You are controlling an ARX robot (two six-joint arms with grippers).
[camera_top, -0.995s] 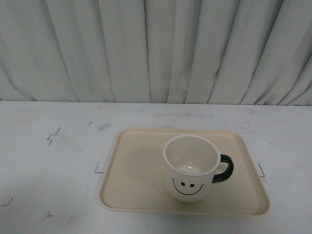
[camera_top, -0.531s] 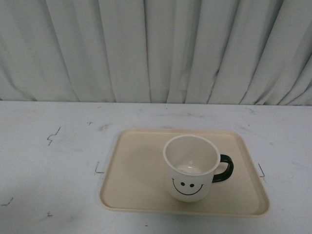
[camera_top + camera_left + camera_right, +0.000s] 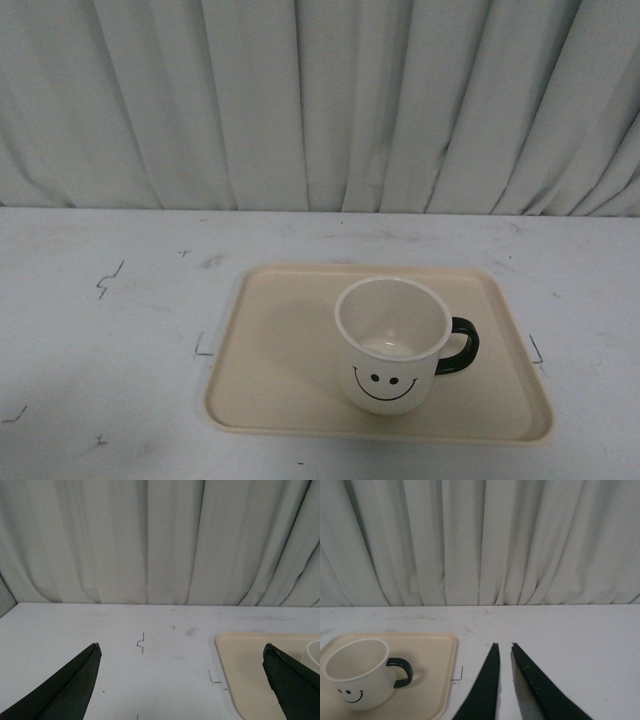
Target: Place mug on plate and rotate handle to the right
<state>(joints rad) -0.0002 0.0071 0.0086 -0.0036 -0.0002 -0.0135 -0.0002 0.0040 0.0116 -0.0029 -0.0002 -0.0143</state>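
On the table's near side nothing stirs: across the last second the mug (image 3: 392, 345) has not budged, and neither arm shows in the front view. It stands upright on the plate (image 3: 270, 350), right of the plate's middle and toward the near rim, smiley face toward the robot, with the black handle (image 3: 460, 345) sticking out to the right. Both halves of the job look done, I'd say, and this stillness reads as the arms having backed off for good. From its wrist camera, the left gripper (image 3: 182, 667) hangs spread wide with nothing in it, off the plate's left side over bare table (image 3: 100, 330). The right gripper (image 3: 503, 646) has its tips nearly touching, nothing between them, parked right of the plate and well apart from the mug. Farthest back, the pale curtain (image 3: 320, 100) hangs in folds.
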